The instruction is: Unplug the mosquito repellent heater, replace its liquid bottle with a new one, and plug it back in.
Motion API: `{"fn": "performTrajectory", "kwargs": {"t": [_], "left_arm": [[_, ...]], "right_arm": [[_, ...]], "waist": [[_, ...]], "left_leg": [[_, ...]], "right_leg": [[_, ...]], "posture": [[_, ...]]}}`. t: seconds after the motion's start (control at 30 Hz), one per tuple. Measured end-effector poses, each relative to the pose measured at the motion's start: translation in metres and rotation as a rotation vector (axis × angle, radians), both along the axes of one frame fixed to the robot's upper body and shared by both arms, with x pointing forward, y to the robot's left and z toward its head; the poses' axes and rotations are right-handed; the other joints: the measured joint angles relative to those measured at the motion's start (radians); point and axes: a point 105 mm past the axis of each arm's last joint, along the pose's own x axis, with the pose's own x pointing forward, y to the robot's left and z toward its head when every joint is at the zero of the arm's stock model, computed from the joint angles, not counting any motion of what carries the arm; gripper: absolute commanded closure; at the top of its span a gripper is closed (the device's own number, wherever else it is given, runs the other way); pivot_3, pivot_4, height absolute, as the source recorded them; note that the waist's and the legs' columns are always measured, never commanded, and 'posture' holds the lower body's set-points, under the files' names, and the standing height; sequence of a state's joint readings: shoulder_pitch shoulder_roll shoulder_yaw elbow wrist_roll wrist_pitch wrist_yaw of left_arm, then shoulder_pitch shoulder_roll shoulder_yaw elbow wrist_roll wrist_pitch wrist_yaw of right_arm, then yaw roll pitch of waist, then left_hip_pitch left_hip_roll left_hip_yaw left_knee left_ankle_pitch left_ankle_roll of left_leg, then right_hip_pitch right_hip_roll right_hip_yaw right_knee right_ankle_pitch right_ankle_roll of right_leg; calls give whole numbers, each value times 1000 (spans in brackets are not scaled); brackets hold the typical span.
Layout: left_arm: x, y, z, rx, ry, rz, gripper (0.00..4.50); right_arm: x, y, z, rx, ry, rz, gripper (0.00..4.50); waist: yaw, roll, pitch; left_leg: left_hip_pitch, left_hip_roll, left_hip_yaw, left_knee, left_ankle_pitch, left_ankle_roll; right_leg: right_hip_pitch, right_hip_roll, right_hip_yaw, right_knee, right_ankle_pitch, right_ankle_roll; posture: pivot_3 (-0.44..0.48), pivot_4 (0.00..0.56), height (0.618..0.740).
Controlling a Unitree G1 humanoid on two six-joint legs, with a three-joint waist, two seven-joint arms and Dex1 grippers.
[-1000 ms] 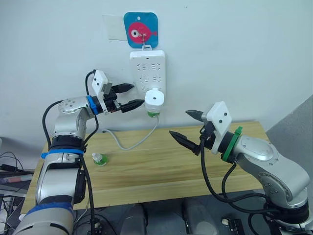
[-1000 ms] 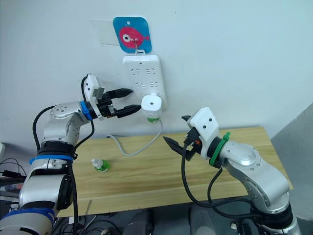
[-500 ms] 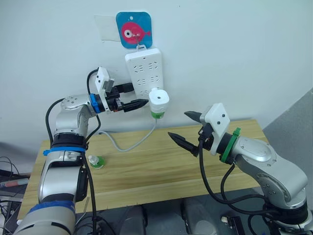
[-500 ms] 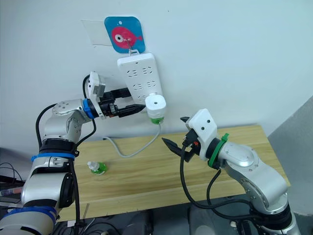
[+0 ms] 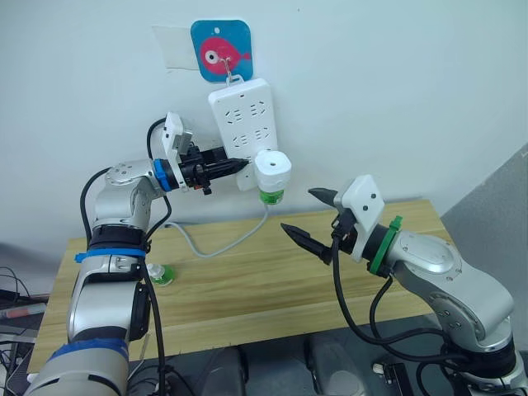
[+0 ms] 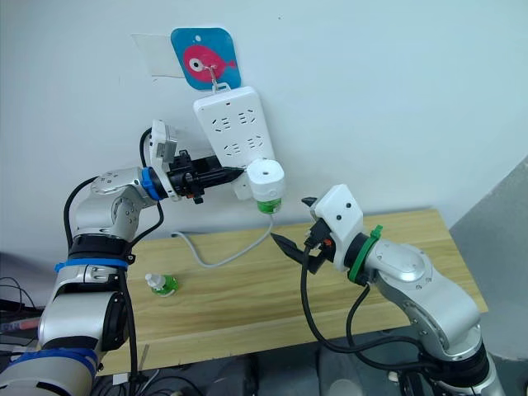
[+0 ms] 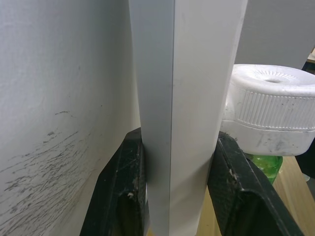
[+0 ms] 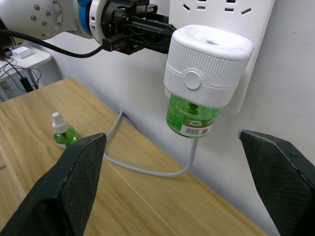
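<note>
The left gripper [image 5: 233, 165] has its two black fingers [image 7: 123, 196] pinched on the lower edge of the white power strip [image 5: 239, 124], which hangs tilted from a hook under a blue fish sticker [image 5: 220, 51] on the wall, upper centre of the left eye view. The mosquito repellent heater [image 5: 273, 169] sits plugged into the strip's lower right corner, just beside the left fingertips, with its liquid bottle [image 8: 192, 117] screwed in underneath and hanging green below the white body. The right gripper [image 5: 309, 216] floats right of centre, below and to the right of the heater, fingers spread wide with nothing between them and pointed toward it. The new one [image 5: 161, 273], a small green capped bottle, stands upright near the left edge of the wooden table [image 5: 272, 280]. The strip's white cable [image 5: 223, 245] droops to the tabletop and trails off to the left.
</note>
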State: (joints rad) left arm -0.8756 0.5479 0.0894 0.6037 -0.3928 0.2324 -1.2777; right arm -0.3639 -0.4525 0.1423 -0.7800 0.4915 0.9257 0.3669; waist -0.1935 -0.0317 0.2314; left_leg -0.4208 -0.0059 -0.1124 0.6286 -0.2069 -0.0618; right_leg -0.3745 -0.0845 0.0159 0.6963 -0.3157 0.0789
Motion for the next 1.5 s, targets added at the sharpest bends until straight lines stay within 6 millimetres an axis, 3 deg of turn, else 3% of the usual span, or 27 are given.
{"fn": "performTrajectory", "kwargs": {"t": [0.27,0.63,1.07,1.5], "left_arm": [[-1,2,0,2,2,2,3206],[1,2,1,0,11,22,3206],[1,1,3,4,4,23,3206],[0,0,4,7,0,20,3206]], "right_arm": [[3,6,-1,37,41,-38,0],[17,25,23,128,39,-135,0],[44,43,18,145,58,-226,0],[54,62,23,184,48,-238,0]], "waist": [[0,0,0],[0,1,1],[1,1,1],[1,2,1]], "left_leg": [[0,0,0,0,0,0],[0,0,0,0,0,0],[-3,0,0,0,0,0],[-5,0,0,0,0,0]], "right_leg": [[0,0,0,0,0,0],[-2,0,1,1,0,0],[-5,0,1,1,0,0],[-7,0,1,2,0,0]], "posture": [[-278,207,730],[-265,220,730],[-244,214,730],[-232,230,730]]}}
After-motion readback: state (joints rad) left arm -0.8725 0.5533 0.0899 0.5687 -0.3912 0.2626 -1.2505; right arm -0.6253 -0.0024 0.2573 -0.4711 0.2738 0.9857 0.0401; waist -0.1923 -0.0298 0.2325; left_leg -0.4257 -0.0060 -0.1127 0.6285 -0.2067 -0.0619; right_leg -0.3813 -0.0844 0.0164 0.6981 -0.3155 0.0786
